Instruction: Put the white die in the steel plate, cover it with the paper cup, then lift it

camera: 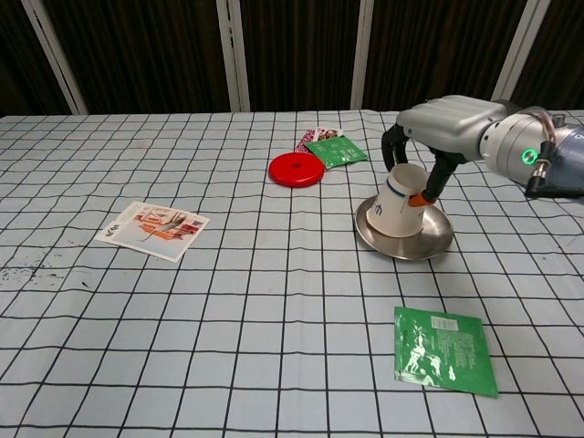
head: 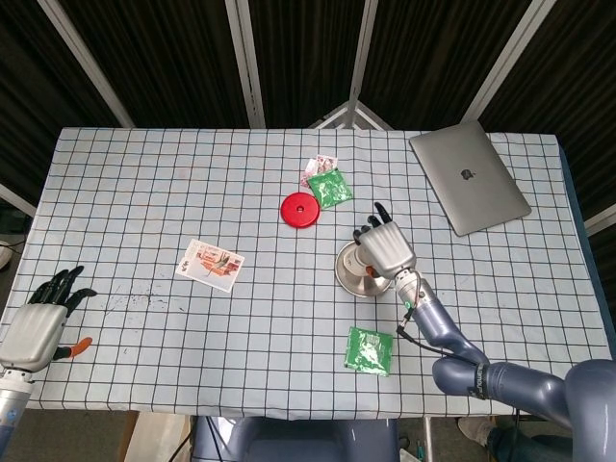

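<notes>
Right hand (camera: 444, 123) fingers (camera: 392, 151) curled around the upturned base of the inverted cup (camera: 398, 202), gripping it. Cup is tilted, rim in the plate (camera: 436, 242) under the fingers. Blue logo on cup, unreadable. Die hidden. Left hand (head: 38, 318) empty, fingers spread. Laptop (head: 469, 188) logo is Apple's.

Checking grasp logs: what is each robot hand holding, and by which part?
The right robot hand grips the upside-down paper cup near its upturned base, over the steel plate. The left robot hand holds nothing.
</notes>
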Controlling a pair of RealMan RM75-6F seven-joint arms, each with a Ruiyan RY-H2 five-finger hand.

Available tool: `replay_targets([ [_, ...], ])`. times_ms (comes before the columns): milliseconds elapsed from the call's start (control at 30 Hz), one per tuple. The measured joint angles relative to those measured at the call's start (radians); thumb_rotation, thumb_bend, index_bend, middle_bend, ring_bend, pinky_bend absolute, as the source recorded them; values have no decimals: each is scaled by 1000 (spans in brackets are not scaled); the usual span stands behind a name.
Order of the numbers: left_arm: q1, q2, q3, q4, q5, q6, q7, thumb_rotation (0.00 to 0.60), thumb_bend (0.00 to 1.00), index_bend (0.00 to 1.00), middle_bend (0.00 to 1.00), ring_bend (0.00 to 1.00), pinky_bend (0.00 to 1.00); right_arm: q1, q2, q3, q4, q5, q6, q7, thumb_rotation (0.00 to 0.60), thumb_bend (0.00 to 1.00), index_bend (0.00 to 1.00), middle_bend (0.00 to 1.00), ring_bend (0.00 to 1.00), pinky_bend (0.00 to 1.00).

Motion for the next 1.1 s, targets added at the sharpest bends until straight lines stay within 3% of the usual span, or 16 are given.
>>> replay_targets([
  [533,-1,-3,2,-2,-4,-1,12,600,275,267,0,0,128,-18,-21,4,58,-38,39,17,600,415,560,483,244,0],
  [1100,-1,-6,6,-7,-2,0,26,600,275,271,0,0,128,-40,86,-34,-106,-32,-13,-26,600,415,578,483,248,0],
])
